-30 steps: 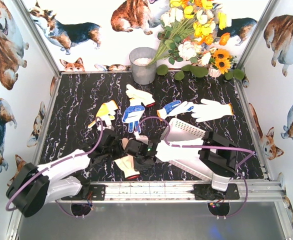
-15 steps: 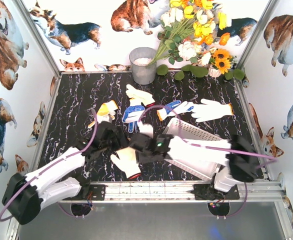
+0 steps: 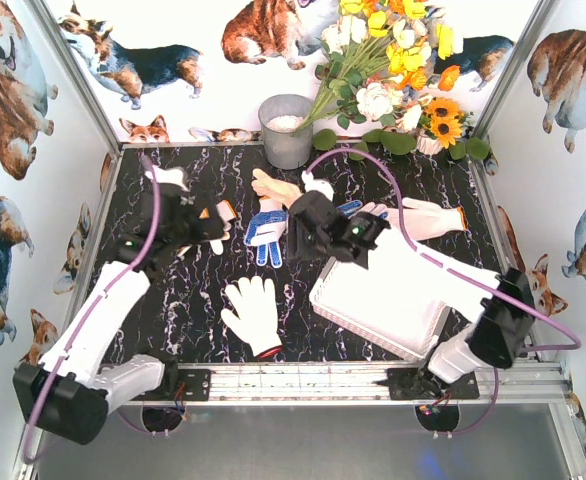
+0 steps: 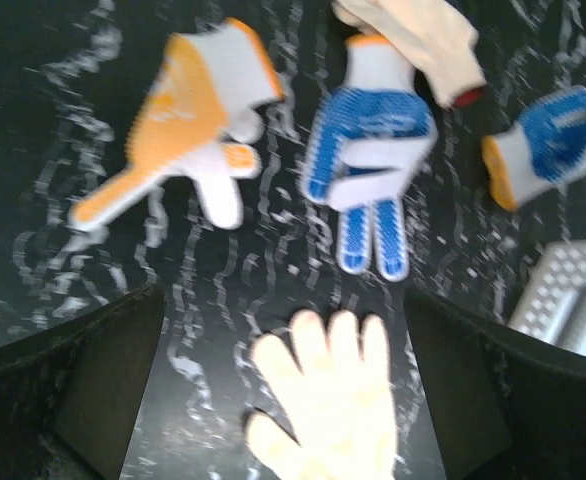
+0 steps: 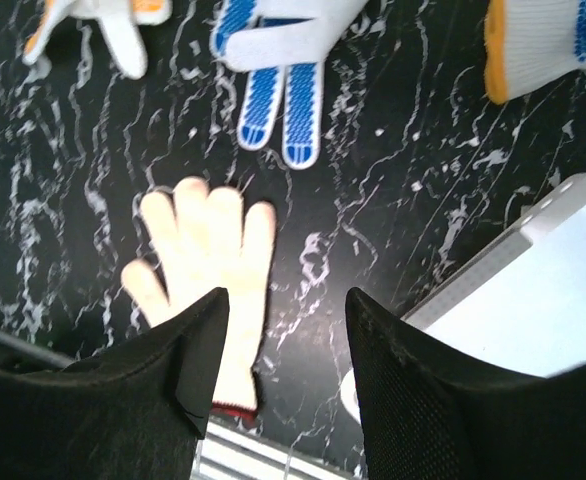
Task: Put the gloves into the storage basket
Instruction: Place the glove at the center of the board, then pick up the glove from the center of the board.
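A plain white glove (image 3: 253, 313) with a red cuff lies flat on the black marble table, also seen as glove (image 4: 328, 395) and glove (image 5: 208, 260). My left gripper (image 3: 198, 225) hangs open above the yellow-palmed glove (image 3: 213, 215); its jaws (image 4: 278, 300) hold nothing. My right gripper (image 3: 303, 225) is open and empty too, jaws (image 5: 288, 300), beside the blue-dotted glove (image 3: 268, 228). Farther back lie a cream glove (image 3: 278, 188), a blue-palmed glove (image 3: 348, 212) and a white glove (image 3: 428, 218). The white storage basket (image 3: 393, 335) sits at the right, mostly under my right arm.
A grey metal bucket (image 3: 286, 130) stands at the back centre, with a bunch of artificial flowers (image 3: 393, 70) to its right. Corgi-printed walls close in the table on three sides. An aluminium rail (image 3: 303, 380) runs along the near edge.
Both grippers opened and let go of the plain white glove, which now lies spread flat. Both arms rose and moved toward the back, the left one to the left.
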